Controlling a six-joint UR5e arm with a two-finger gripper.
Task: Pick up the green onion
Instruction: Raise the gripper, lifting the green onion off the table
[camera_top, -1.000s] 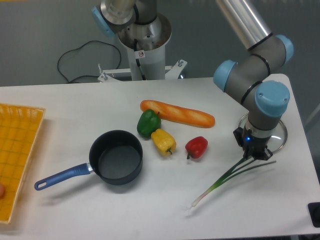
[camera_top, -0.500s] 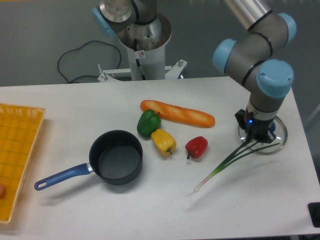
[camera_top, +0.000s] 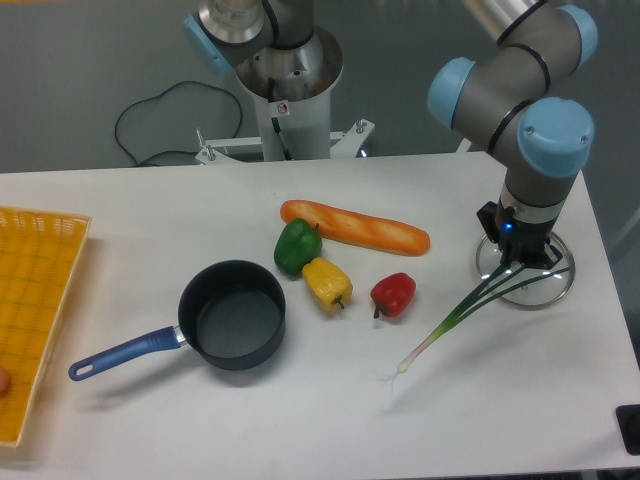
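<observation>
The green onion (camera_top: 455, 322) hangs slanted at the right of the table, dark leaves up at the gripper, white rooted tip low near the tabletop at lower left. My gripper (camera_top: 523, 264) is shut on the onion's leafy end and holds it lifted. A faint shadow lies on the table under the white tip.
A glass pot lid (camera_top: 540, 283) lies on the table under the gripper. A red pepper (camera_top: 393, 293), yellow pepper (camera_top: 327, 282), green bell pepper (camera_top: 296, 246) and baguette (camera_top: 354, 226) lie mid-table. A dark saucepan (camera_top: 232, 315) with a blue handle sits to the left, a yellow basket (camera_top: 35, 300) at the far left.
My gripper has risen and shifted slightly right with the green onion in it. The onion's white tip has lifted off the table and moved right.
</observation>
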